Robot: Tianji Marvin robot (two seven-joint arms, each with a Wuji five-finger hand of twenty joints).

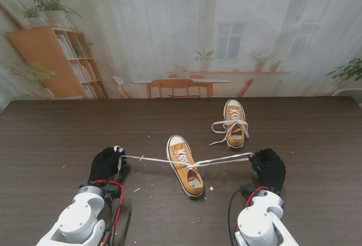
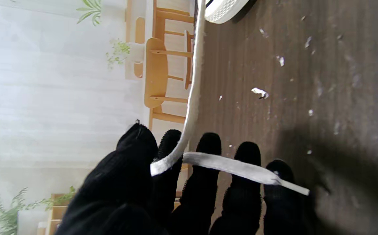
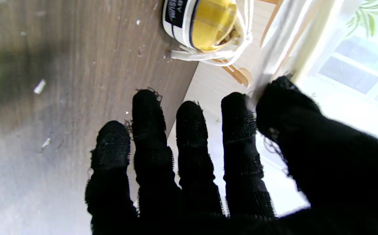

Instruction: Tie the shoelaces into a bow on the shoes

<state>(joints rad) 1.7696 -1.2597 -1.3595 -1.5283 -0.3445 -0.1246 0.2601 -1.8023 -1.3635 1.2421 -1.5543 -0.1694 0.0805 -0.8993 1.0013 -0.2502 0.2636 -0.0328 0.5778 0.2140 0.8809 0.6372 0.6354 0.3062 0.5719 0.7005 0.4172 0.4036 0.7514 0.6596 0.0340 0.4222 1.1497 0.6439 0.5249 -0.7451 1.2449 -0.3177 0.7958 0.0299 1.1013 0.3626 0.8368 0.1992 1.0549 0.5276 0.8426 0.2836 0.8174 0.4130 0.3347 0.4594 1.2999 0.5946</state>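
On the table: a dark brown wood-grain table top (image 1: 56,138) carries two mustard-yellow canvas sneakers with white soles, with small white flecks scattered over it.
Near shoe: the mustard-yellow low-top sneaker with white laces (image 1: 185,167) lies between the two hands, toe pointing away from me and slightly left.
Far shoe: a second mustard-yellow sneaker (image 1: 235,124) sits farther from me and to the right, its white laces (image 1: 226,127) tied in a bow, a tail spilling off its left side onto the table.
Lace, left end: the flat white shoelace (image 1: 150,159) runs taut from the near shoe's knot out to the left hand.
Lace, right side: a loop of the white lace stretches from the same knot to the right hand.
Left hand: the black-gloved left hand (image 1: 106,164) pinches the lace between thumb and index fingertip; in the left wrist view the lace (image 2: 194,94) comes in over the index finger, bends, and its tail lies across the other three fingertips (image 2: 246,156), the plastic tip jutting past the little finger.
Right hand: the black-gloved right hand (image 1: 269,168) has thumb pressed against index finger (image 3: 239,120) where a blurred white lace (image 3: 274,55) enters; the other three fingers are extended side by side, touching nothing.
Lace line: the left end and the loop together form a nearly straight line across the near shoe.
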